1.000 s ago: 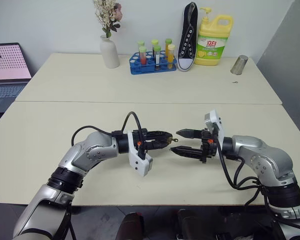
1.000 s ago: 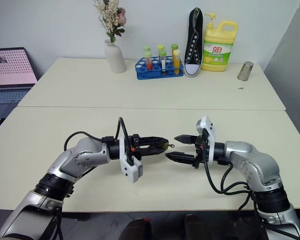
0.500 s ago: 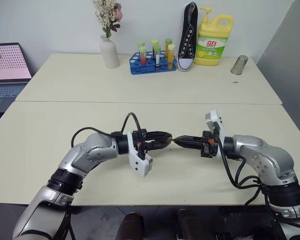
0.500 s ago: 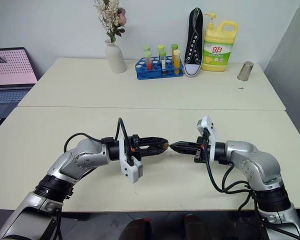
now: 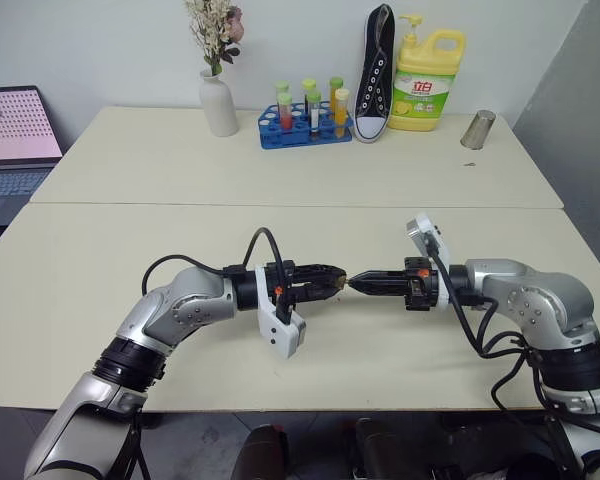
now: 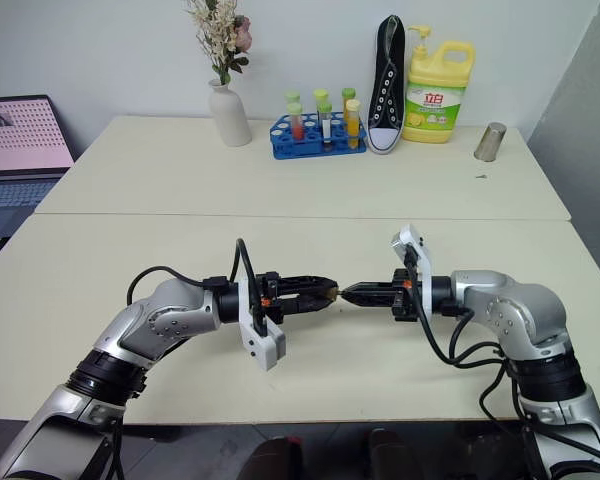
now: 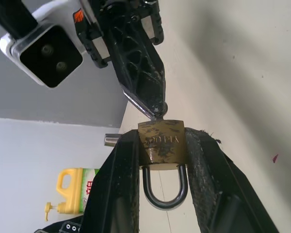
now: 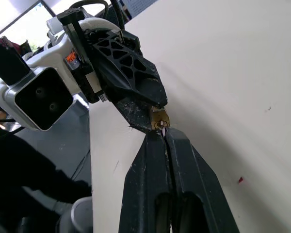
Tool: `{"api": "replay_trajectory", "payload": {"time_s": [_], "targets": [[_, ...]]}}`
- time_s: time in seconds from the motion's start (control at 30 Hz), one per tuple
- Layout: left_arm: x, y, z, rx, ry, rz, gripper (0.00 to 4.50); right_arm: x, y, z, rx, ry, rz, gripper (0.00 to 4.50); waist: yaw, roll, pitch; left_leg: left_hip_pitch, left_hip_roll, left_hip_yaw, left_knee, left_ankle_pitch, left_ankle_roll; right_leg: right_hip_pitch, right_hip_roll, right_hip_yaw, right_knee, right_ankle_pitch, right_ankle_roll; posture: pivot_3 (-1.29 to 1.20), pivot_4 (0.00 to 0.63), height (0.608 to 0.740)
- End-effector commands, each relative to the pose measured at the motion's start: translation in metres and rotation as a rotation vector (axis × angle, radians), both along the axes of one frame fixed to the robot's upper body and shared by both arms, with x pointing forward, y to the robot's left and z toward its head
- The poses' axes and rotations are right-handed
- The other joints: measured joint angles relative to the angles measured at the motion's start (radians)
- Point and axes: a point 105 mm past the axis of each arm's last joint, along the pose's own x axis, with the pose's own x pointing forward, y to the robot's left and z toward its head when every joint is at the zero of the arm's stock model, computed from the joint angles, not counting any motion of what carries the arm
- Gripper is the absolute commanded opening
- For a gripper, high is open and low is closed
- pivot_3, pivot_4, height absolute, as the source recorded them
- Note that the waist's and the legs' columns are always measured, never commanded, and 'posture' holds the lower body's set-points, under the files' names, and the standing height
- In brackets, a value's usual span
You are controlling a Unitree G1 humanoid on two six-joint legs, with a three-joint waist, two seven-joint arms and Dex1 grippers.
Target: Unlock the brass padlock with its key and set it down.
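- Centre frame, above the table [image 5: 100, 260]: left gripper [image 7: 162, 145] clamps the brass padlock [image 7: 161, 146].
- Right gripper [image 8: 161, 133], fingers closed, pinches the key [image 7: 144, 108] at the padlock's base.

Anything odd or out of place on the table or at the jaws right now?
One oddity: a black sneaker stands upright against the wall, between the test tube rack and the yellow detergent bottle. Otherwise fine: the brass padlock sits squarely in the left gripper, right gripper shut at its keyhole end.
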Motion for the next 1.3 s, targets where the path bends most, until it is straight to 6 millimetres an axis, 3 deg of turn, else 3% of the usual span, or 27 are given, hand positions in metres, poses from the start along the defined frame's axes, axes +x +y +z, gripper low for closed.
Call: {"api": "replay_trajectory", "payload": {"time_s": [0.03,0.27,0.6,0.83,1.1,1.3], "targets": [[-0.006,-0.001,0.001,0.005,-0.032,-0.023,0.96,0.000,0.002,0.009,0.019,0.133,0.031,0.00,0.000,0.000,0.000,0.000,0.000,0.000,0.000,0.000,0.000,0.000,0.000,0.000,0.000,0.000,0.000,0.00,0.150,0.740],[-0.010,-0.003,-0.006,0.019,-0.033,-0.036,0.96,0.016,0.001,0.014,0.009,0.296,-0.021,0.00,-0.002,0.000,0.000,0.000,0.000,0.000,0.000,0.000,0.000,-0.001,0.000,0.000,0.001,0.000,-0.001,0.00,0.150,0.740],[-0.009,-0.002,-0.009,0.031,-0.042,-0.033,0.96,0.019,0.005,0.015,0.014,0.372,-0.039,0.00,-0.002,0.000,0.000,-0.001,0.000,0.000,0.000,0.000,0.000,-0.001,-0.001,0.000,0.001,0.001,-0.001,0.00,0.150,0.740],[-0.010,-0.002,-0.011,0.031,-0.038,-0.038,0.96,0.018,0.008,0.016,0.019,0.388,-0.038,0.00,-0.002,0.000,0.000,-0.001,0.000,0.000,0.000,0.000,0.000,-0.001,-0.001,0.000,0.001,0.001,-0.001,0.00,0.150,0.740],[-0.007,-0.002,-0.010,0.005,-0.025,-0.017,0.96,0.014,0.012,0.017,-0.005,0.272,-0.008,0.00,-0.002,0.000,0.000,-0.001,0.000,0.000,-0.001,0.000,0.000,-0.002,0.000,0.000,0.000,0.001,-0.001,0.00,0.150,0.740],[-0.002,-0.002,-0.007,-0.032,-0.007,0.015,0.96,0.005,0.006,0.016,-0.016,0.147,0.024,2.00,-0.002,0.000,0.000,-0.002,0.000,0.000,-0.001,0.000,0.000,-0.002,0.000,0.000,0.000,0.001,-0.001,0.00,0.150,0.740]]}}
